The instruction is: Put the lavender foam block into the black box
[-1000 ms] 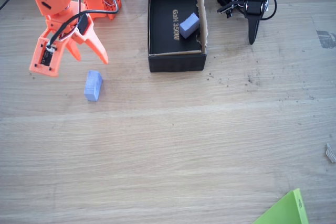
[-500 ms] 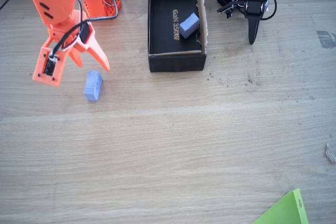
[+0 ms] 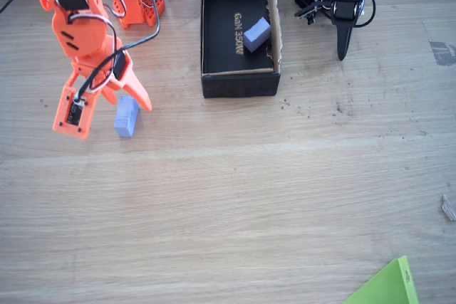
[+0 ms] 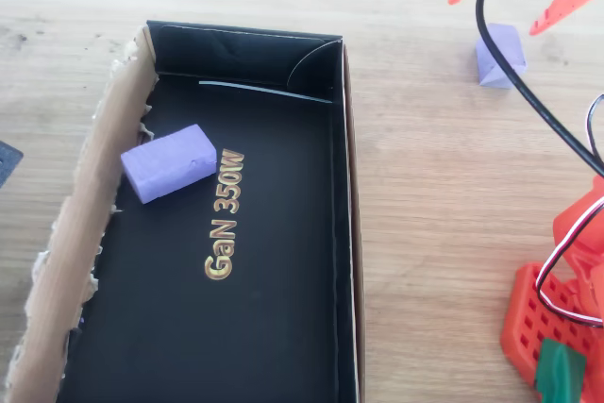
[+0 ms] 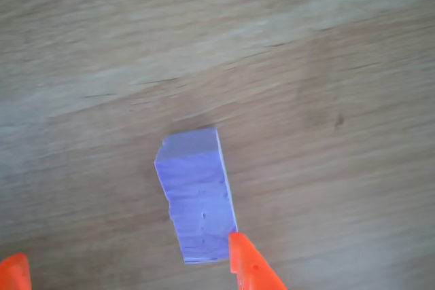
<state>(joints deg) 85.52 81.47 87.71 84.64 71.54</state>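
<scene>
The lavender foam block [image 3: 127, 116] is seen lying on the wooden tabletop [image 3: 235, 197], well apart from the black box [image 3: 238, 83], on the left of the box in the fixed view. It is not inside the box. The orange pincer [image 3: 117, 108] is spread wide and nothing is gripped by it. Compared with the frame of one second ago, the pincer has been lowered and brought nearer to the block: before, its tips were clearly above the block in the picture, and now the right fingertip [image 3: 144, 103] is placed just beside the upper right corner of the block, while the broad left part [image 3: 73, 113] is on the other side of it. The block itself has not been moved.

In the wrist view the block [image 5: 196, 195] is seen between the two orange tips, and the right tip [image 5: 250, 266] is close against its lower corner; whether it touches cannot be told. In the overhead view the block [image 4: 498, 54] is seen under the orange tips.

A paler foam block [image 3: 256, 35] is lying inside the black box, near the brown cardboard wall [image 4: 80, 224] and beside the gold lettering [image 4: 225, 216]. It has not changed place.
</scene>
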